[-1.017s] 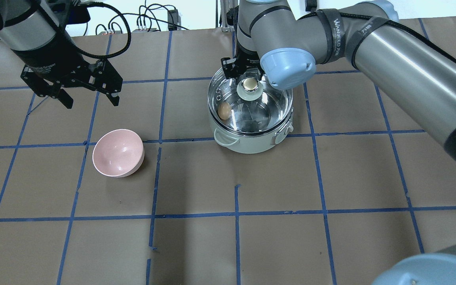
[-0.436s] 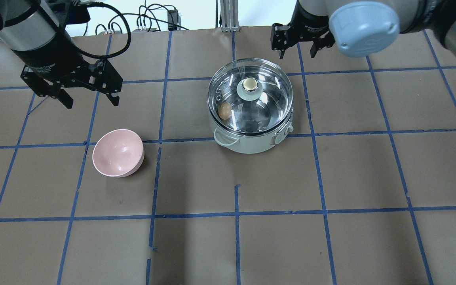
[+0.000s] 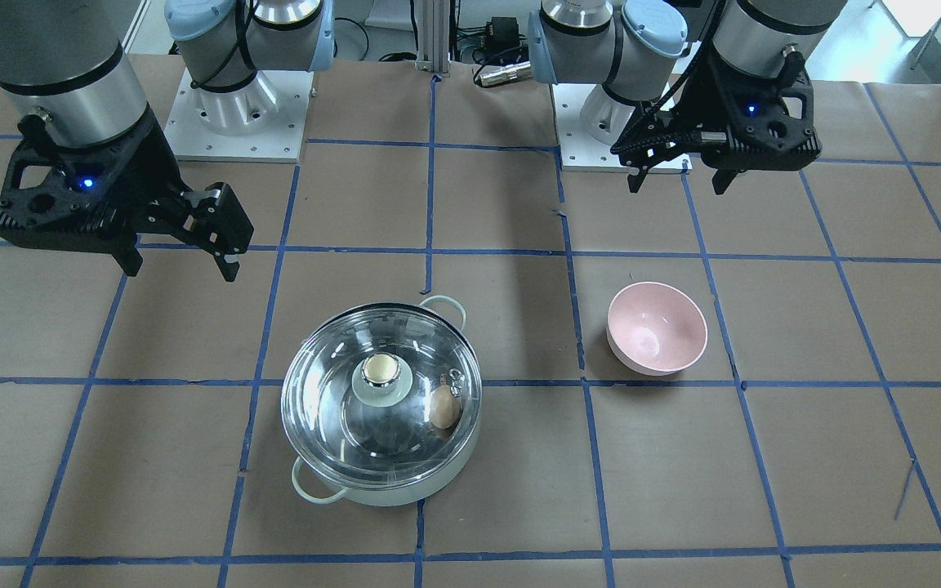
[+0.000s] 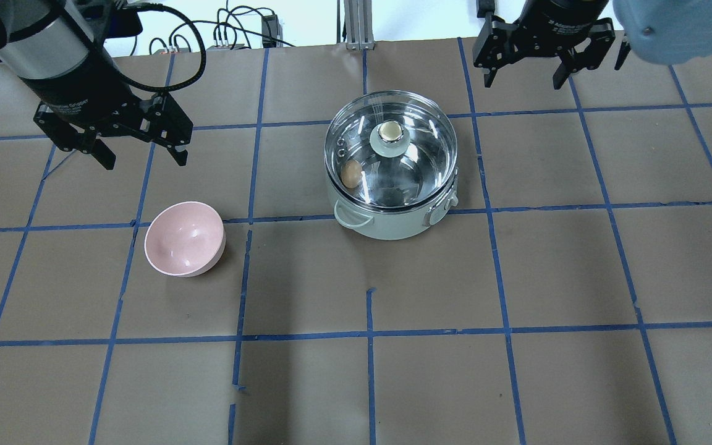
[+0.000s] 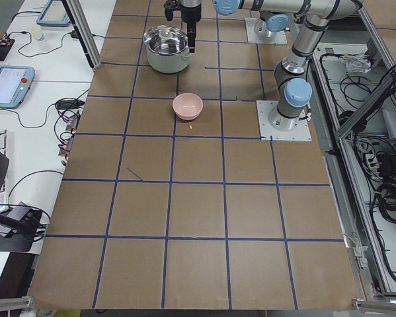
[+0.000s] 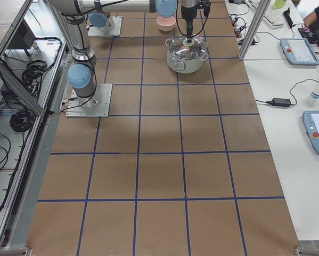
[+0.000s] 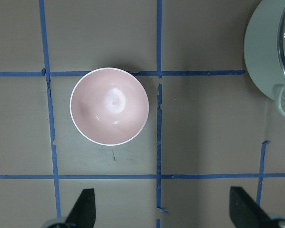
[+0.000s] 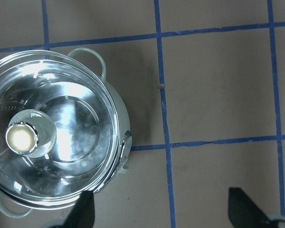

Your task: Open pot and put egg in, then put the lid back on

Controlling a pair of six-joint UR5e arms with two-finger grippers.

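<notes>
The mint-green pot [image 4: 387, 227] stands on the table at centre back, and shows in the front view [image 3: 393, 496] too. The clear glass lid [image 4: 421, 162] sits on it with its beige-topped knob [image 4: 390, 132] up. The tan egg [image 4: 350, 173] lies inside, seen through the glass, also in the front view [image 3: 442, 407]. My right gripper [image 4: 524, 83] is open and empty, raised behind and to the right of the pot; its wrist view shows the lidded pot [image 8: 119, 118] at left. My left gripper [image 4: 144, 162] is open and empty, behind the pink bowl.
A pink bowl [image 4: 185, 239] stands empty left of the pot, directly under my left wrist camera [image 7: 109, 106]. Blue tape lines grid the brown table. Cables and a metal post lie along the back edge.
My right gripper has let go of the lid's knob and has moved up and away to the back right. The lid stays on the pot. The left arm has not moved.
</notes>
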